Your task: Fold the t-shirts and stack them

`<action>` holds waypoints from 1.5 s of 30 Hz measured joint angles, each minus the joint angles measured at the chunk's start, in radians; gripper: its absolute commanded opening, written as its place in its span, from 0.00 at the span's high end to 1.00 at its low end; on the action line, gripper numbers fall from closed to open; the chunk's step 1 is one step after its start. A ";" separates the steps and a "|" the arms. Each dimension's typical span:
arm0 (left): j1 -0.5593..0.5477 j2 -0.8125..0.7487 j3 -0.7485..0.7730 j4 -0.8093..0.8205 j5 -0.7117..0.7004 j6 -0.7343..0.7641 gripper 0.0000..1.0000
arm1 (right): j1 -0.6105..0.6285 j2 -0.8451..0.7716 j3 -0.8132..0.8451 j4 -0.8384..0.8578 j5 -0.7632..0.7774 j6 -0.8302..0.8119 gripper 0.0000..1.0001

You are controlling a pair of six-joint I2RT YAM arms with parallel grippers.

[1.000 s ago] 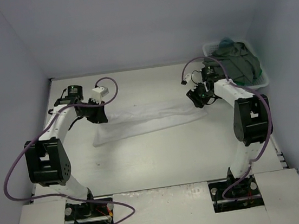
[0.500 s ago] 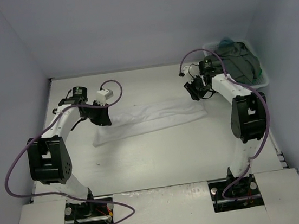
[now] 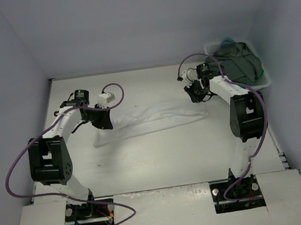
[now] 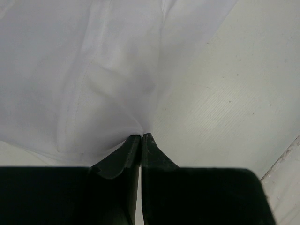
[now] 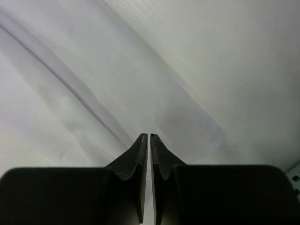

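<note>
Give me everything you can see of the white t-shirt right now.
The white t-shirt is thin, slightly see-through cloth, laid out as a long wrinkled band across the table. The left gripper pinches its left end between closed fingers; the right gripper appears shut on its right end. Nothing else touches it.

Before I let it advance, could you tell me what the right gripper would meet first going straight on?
The white t-shirt, at the tips of the right gripper, though depth is unclear.
</note>
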 measured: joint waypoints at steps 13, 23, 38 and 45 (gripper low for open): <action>0.000 0.008 -0.003 -0.017 0.016 0.039 1.00 | 0.023 0.000 -0.084 -0.027 0.018 -0.033 0.96; -0.003 0.084 -0.013 -0.080 0.015 0.102 1.00 | 0.041 0.003 -0.099 -0.031 0.043 -0.045 0.95; -0.010 0.160 -0.013 -0.041 -0.132 0.087 1.00 | 0.058 0.001 -0.133 -0.028 0.052 -0.045 0.94; -0.014 0.181 -0.002 0.005 -0.198 0.045 1.00 | 0.064 0.001 -0.133 -0.028 0.057 -0.045 0.94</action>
